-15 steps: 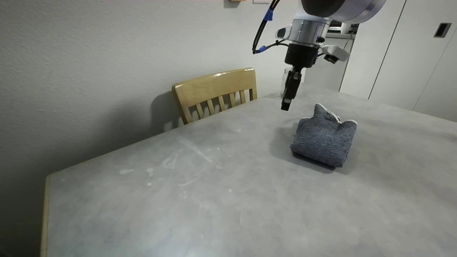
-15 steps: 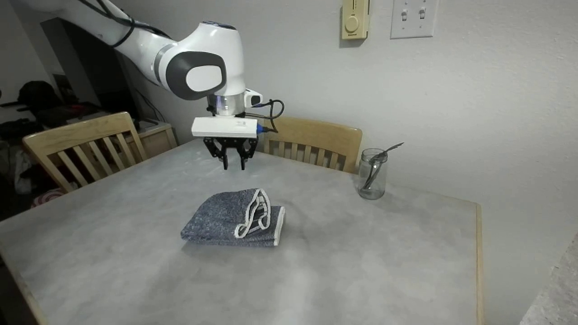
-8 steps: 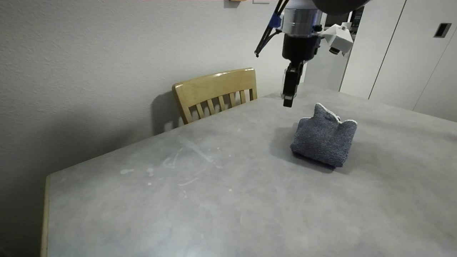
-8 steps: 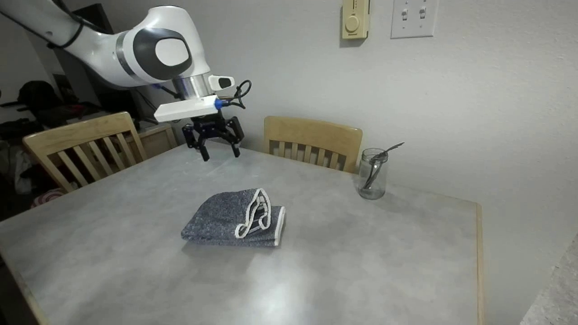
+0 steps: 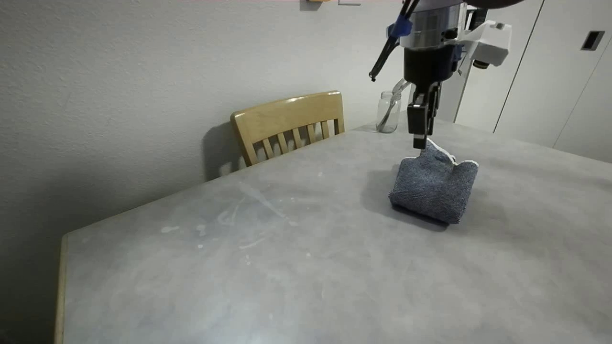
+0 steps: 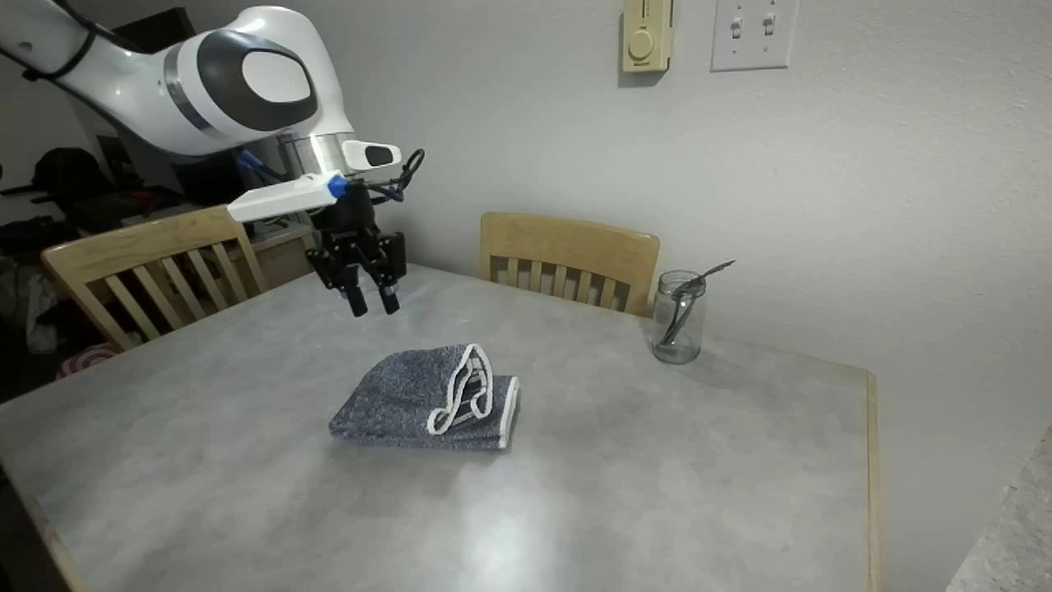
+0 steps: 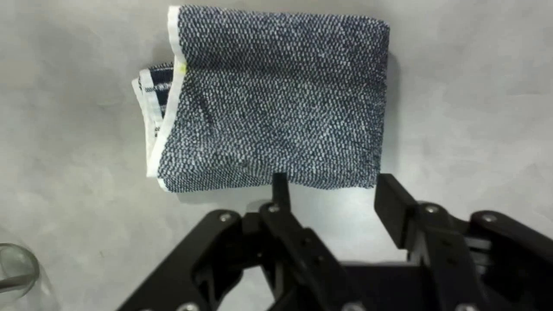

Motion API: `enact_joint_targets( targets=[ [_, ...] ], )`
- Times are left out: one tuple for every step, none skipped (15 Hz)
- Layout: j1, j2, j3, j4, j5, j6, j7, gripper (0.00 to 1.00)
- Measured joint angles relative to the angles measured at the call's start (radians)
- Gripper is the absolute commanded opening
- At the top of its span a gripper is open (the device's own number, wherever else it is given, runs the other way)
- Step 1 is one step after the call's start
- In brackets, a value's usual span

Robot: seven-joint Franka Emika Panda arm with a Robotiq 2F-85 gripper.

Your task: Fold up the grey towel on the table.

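Beyond the mottled grey worktop (image 6: 699,493) rises a pale grey wall (image 6: 888,189), carrying a beige thermostat (image 6: 647,41) and a double light-switch plate (image 6: 754,51) at about one o'clock in an exterior view. Wooden slat-back chairs (image 6: 567,232) stand at roughly ten and one o'clock from the grey towel (image 6: 394,399), which lies folded on the worktop, its white-trimmed upper layer arching open at three o'clock. At two o'clock from it stands an open-topped clear glass jar (image 6: 696,330); both exterior views show at least one slim utensil (image 6: 715,270) in it, leaning out over the rim, its kind hard to tell. In the wrist view the jar's mouth sits at eight o'clock from the towel. The pincer (image 6: 375,307) hangs above the worktop at eleven o'clock from the towel, clear of it, its fingers (image 7: 391,211) apart.
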Motion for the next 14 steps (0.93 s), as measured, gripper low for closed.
enact_joint_targets(
  targets=[
    [0.0,-0.002,-0.002,-0.004,-0.025,-0.003,0.018,0.17],
    [0.0,-0.002,-0.006,-0.005,-0.045,-0.006,0.034,0.12],
    [0.0,0.0,-0.012,-0.005,-0.062,-0.008,0.052,0.03],
    [0.0,0.003,-0.02,-0.005,-0.073,-0.009,0.066,0.02],
    [-0.001,0.009,-0.027,-0.004,-0.078,-0.01,0.078,0.0],
    [-0.001,0.02,-0.035,-0.002,-0.08,-0.01,0.089,0.0],
    [-0.002,0.033,-0.041,0.002,-0.08,-0.01,0.095,0.0],
    [-0.002,0.051,-0.046,0.01,-0.08,-0.009,0.097,0.0],
    [-0.003,0.07,-0.049,0.02,-0.08,-0.006,0.097,0.0],
    [-0.003,0.092,-0.051,0.035,-0.08,-0.005,0.097,0.0],
    [-0.003,0.116,-0.053,0.052,-0.082,-0.004,0.097,0.0],
    [-0.002,0.139,-0.055,0.072,-0.088,-0.004,0.099,0.0],
    [-0.001,0.162,-0.059,0.092,-0.1,-0.006,0.105,0.0],
    [0.001,0.184,-0.063,0.113,-0.114,-0.009,0.114,0.0]
  ],
)
